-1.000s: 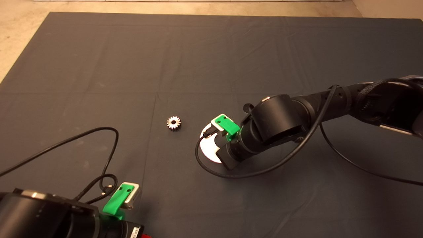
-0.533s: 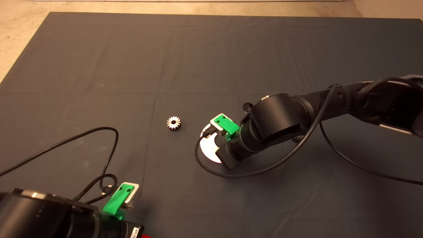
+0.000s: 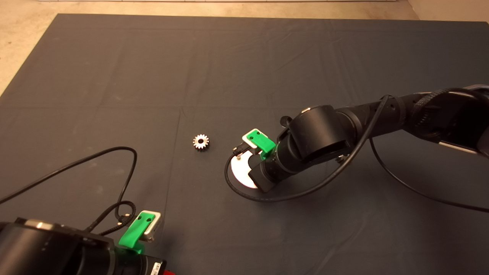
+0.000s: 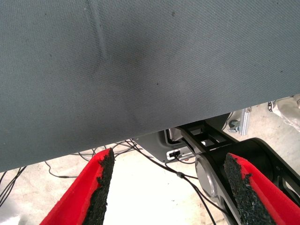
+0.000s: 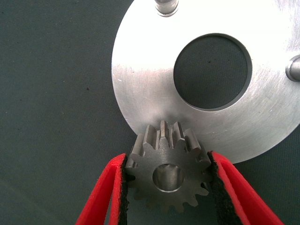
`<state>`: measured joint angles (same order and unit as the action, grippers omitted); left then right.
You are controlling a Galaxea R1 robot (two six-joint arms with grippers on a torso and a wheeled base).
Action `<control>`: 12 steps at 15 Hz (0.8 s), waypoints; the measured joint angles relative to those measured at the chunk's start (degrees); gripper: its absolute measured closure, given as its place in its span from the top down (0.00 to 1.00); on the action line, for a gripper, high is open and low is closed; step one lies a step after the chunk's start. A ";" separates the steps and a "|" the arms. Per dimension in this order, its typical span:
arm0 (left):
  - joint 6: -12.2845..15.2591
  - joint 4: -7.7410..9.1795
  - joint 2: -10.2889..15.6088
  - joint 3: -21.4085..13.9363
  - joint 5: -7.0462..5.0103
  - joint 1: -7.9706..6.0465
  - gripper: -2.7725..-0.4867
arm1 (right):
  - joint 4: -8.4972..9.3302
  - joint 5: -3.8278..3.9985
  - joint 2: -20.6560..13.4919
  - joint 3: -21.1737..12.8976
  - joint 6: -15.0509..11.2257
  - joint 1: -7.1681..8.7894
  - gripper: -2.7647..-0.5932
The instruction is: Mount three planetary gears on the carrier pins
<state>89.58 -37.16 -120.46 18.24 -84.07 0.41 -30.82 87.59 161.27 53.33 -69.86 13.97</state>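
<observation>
Gear (image 5: pixel 168 174) pinched in your right hand (image 5: pixel 168 187) has edged over the disc (image 5: pixel 140 89) rim, pin unseen; left hand (image 4: pixel 168 187) spread.

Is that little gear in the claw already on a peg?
Cannot tell for sure. The right claw grips the gear at the disc's edge, and something silvery shows inside its hole.

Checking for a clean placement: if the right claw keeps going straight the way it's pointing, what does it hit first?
Probably the carrier disc: the right claw holds a gear over its rim. Whether a pin lies under the gear is hidden, and depth is unclear.
</observation>
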 joint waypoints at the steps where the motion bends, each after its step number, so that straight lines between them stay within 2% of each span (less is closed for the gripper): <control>1: 0.00 0.00 -0.01 0.00 0.00 0.00 0.50 | 0.00 -0.02 0.00 0.00 0.02 0.01 0.18; 6: 0.00 0.00 0.04 0.00 0.00 0.00 0.50 | 0.00 -0.05 -0.02 -0.02 0.18 0.02 0.18; 9: 0.00 0.00 1.01 0.00 0.09 -0.01 0.50 | -0.02 -0.13 -0.18 -0.19 0.21 0.02 0.18; 10: 0.00 0.01 1.39 0.00 0.57 0.00 0.50 | -0.05 -0.13 -0.23 -0.26 0.21 0.02 0.18; 11: 0.00 0.00 2.16 0.00 1.85 0.00 0.50 | -0.07 -0.16 -0.35 -0.35 0.22 0.02 0.18; 12: -0.02 0.00 3.08 0.00 2.50 -0.04 0.50 | -0.07 -0.13 -0.52 -0.41 0.22 0.02 0.18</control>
<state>89.55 -37.16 -117.38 18.24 -81.57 0.38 -30.89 87.46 160.75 52.92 -69.64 13.99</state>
